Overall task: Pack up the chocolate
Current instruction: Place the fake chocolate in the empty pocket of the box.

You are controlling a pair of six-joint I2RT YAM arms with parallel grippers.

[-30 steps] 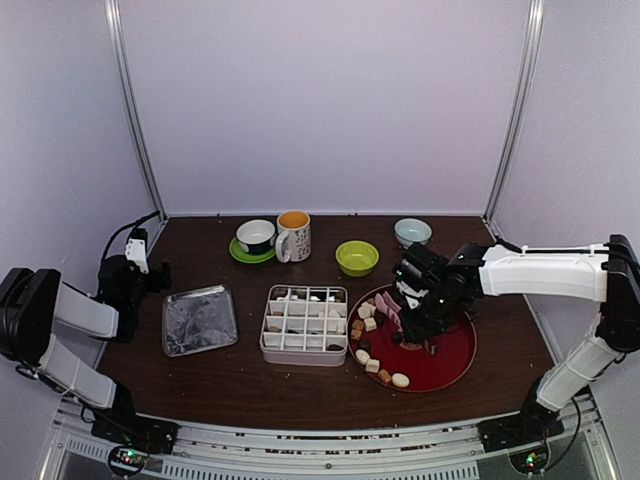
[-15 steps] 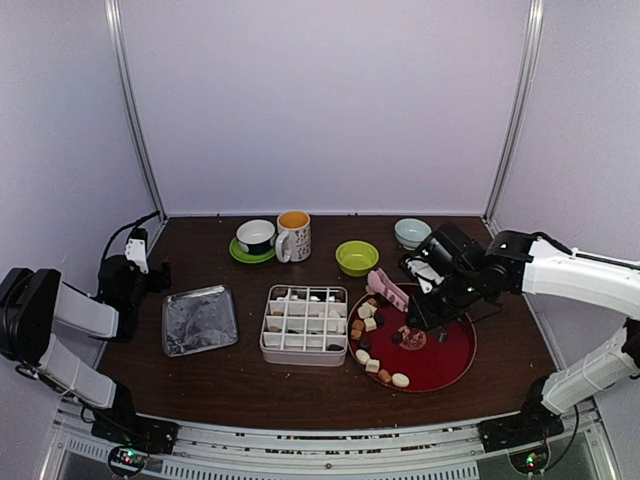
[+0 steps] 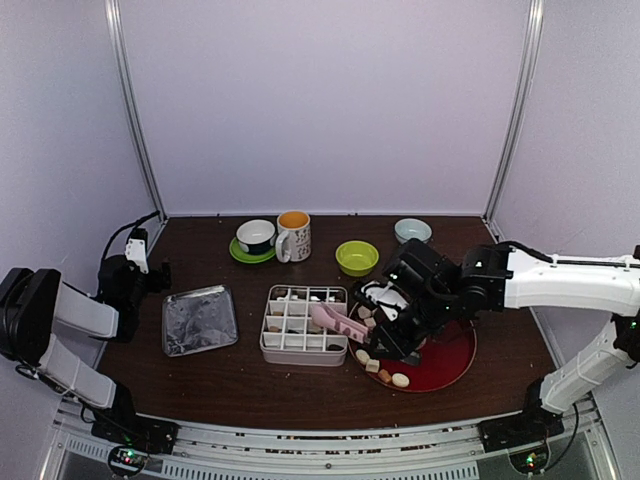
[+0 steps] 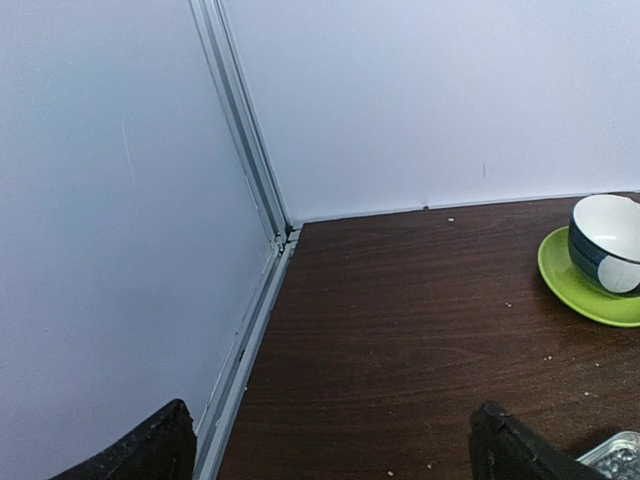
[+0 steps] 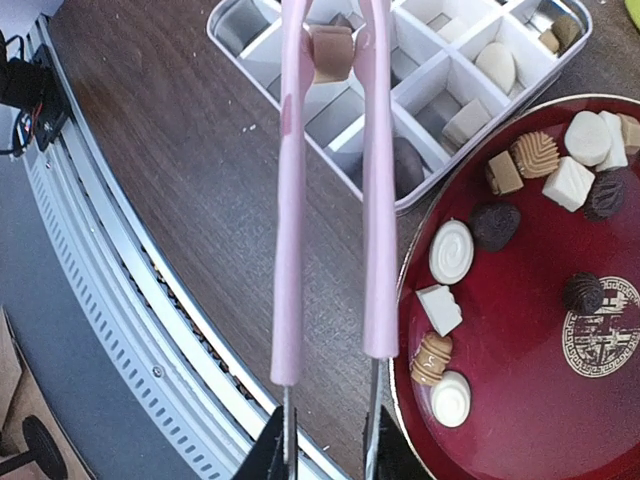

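Observation:
My right gripper [image 3: 388,332] [image 5: 325,455] is shut on the pink tongs [image 3: 335,322] [image 5: 330,200]. The tong tips pinch a tan-brown chocolate piece [image 5: 331,50] above the near cells of the white divided box [image 3: 303,345] [image 5: 425,75]. Some cells hold pieces. Several more chocolates [image 5: 451,251] in white, tan and dark brown lie on the red round tray [image 3: 445,368] [image 5: 530,330] right of the box. My left gripper [image 3: 150,275] [image 4: 330,460] is open and empty at the far left, over bare table.
A silver square tin [image 3: 199,319] lies left of the box. At the back stand a cup on a green saucer [image 3: 256,238] [image 4: 605,260], a mug [image 3: 293,235], a green bowl [image 3: 357,257] and a pale bowl [image 3: 412,231]. The table's front rail [image 5: 120,300] runs below the tongs.
My right arm swung left from over the red tray to the white box, carrying the tongs with a piece pinched in the tips. The left arm has not moved.

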